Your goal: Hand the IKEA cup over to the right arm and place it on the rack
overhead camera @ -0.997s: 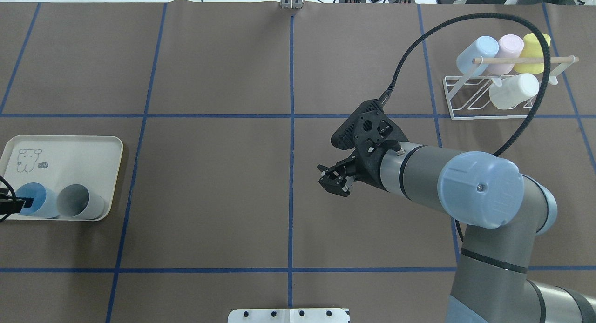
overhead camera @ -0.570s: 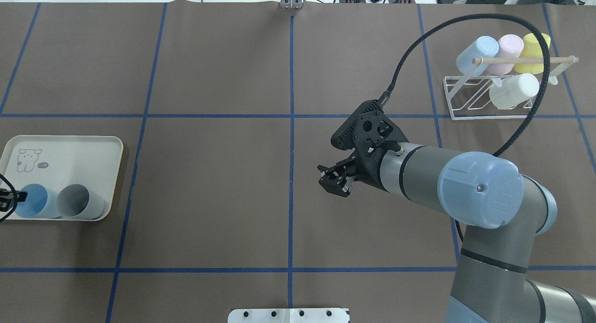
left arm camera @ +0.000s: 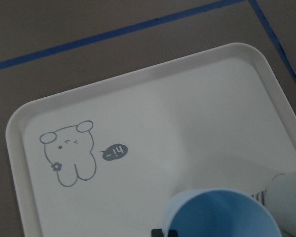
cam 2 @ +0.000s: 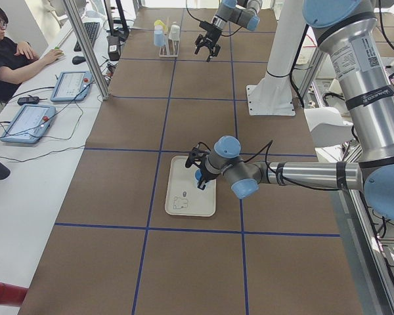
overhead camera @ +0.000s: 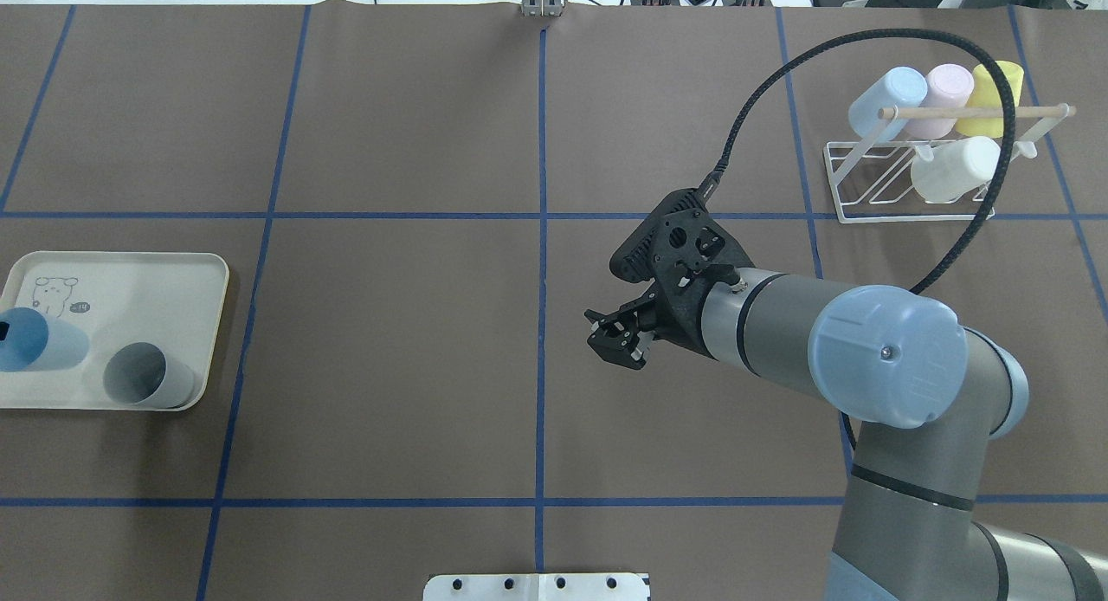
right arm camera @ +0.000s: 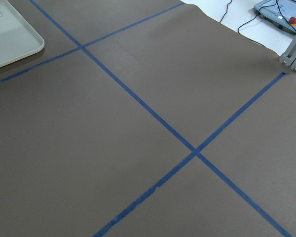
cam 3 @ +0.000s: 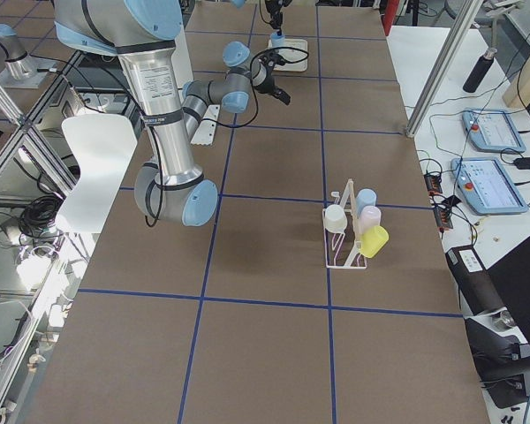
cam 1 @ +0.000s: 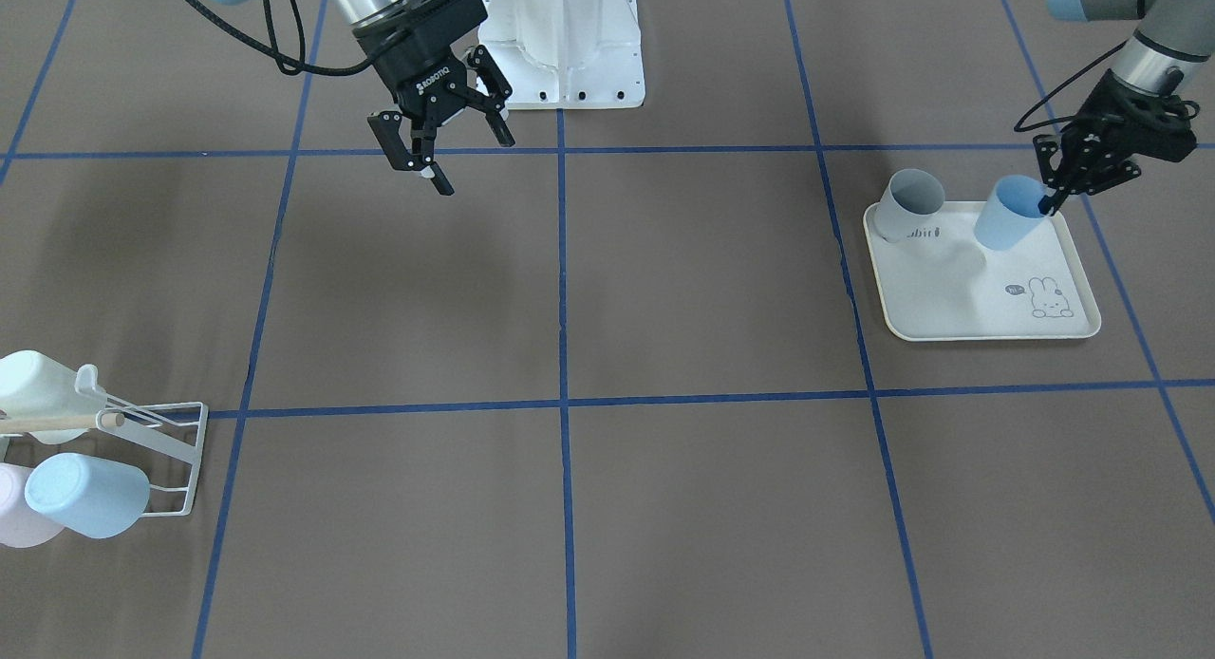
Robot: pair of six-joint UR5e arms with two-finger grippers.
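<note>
There are two grey-silver jointed arms, one cream rectangular tray, one white wire rack and six plastic cups.

Two of the cups are at the tray (cam 1: 978, 310), on the right of the front-facing view. The left gripper (cam 1: 1049, 201) is clamped on the rim of the light-blue tumbler (cam 1: 1004, 226), one finger inside the mouth and one outside. This tumbler hangs tilted over the tray's back corner, and I cannot tell whether its base touches the tray. A grey tumbler (cam 1: 909, 203) stands upright at the tray's other back corner, apart from the blue one.

The other four cups sit on the rack (overhead camera: 872, 187) at the upper right of the overhead view, under its thin wooden dowel (overhead camera: 969, 113): a blue cup (overhead camera: 887, 99), a pink cup (overhead camera: 948, 93), a yellow cup (overhead camera: 982, 120) and a white cup (overhead camera: 952, 170) in front of them.

The right arm (overhead camera: 866, 350) reaches in from the lower right, and its looped black cable (overhead camera: 779, 64) arcs across the rack. The right gripper (overhead camera: 616, 341) has its fingers spread and holds nothing, just right of the central blue tape line.

In the overhead view the tray lies against the left edge of the frame, which cuts off the held tumbler. A broad stretch of brown mat (overhead camera: 389, 341) separates the tray from the rack.
</note>
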